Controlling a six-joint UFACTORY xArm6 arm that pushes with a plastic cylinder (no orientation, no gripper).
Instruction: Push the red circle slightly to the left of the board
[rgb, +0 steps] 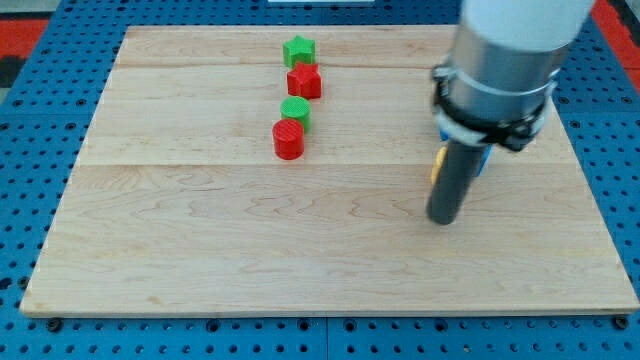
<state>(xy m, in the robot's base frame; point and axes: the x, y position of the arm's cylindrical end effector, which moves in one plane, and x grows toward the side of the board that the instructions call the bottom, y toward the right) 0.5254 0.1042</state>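
The red circle (288, 139) is a short red cylinder standing a little left of the board's middle. A green circle (295, 111) touches it just above. A red star (304, 81) and a green star (298, 50) stand higher in the same column. My tip (443, 216) rests on the wooden board (200, 240) well to the right of the red circle and a little lower, with open board between them. The rod and its grey mount hide much of the blocks at the right.
Behind the rod, a yellow block (437, 166) and a blue block (482, 163) show only as slivers; their shapes cannot be made out. A blue pegboard (30, 120) surrounds the board on all sides.
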